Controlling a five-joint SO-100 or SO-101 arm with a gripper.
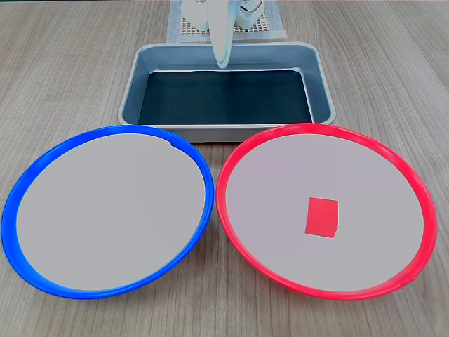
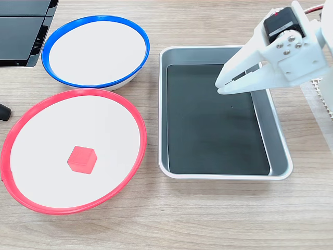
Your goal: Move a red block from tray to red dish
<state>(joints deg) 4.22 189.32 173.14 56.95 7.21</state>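
The red block (image 1: pixel 322 217) lies inside the red dish (image 1: pixel 231 210), a little right of its centre, resting flat on the pale bottom. In the other fixed view the red block (image 2: pixel 81 159) sits near the middle of the red dish (image 2: pixel 136 117). The tray (image 1: pixel 132 84) stands behind the dishes with its dark bottom bare. My white gripper (image 1: pixel 222 62) hangs over the tray's far side. Seen from the side, the gripper (image 2: pixel 219 87) hovers above the tray (image 2: pixel 163 109), its fingers closed together with nothing between them.
A blue-rimmed dish (image 1: pixel 21 203) of the same size lies beside the red one, and nothing is in it. A white mesh mat (image 1: pixel 270 27) lies under the arm's base behind the tray. A dark flat device (image 2: pixel 21 31) sits at the table's edge.
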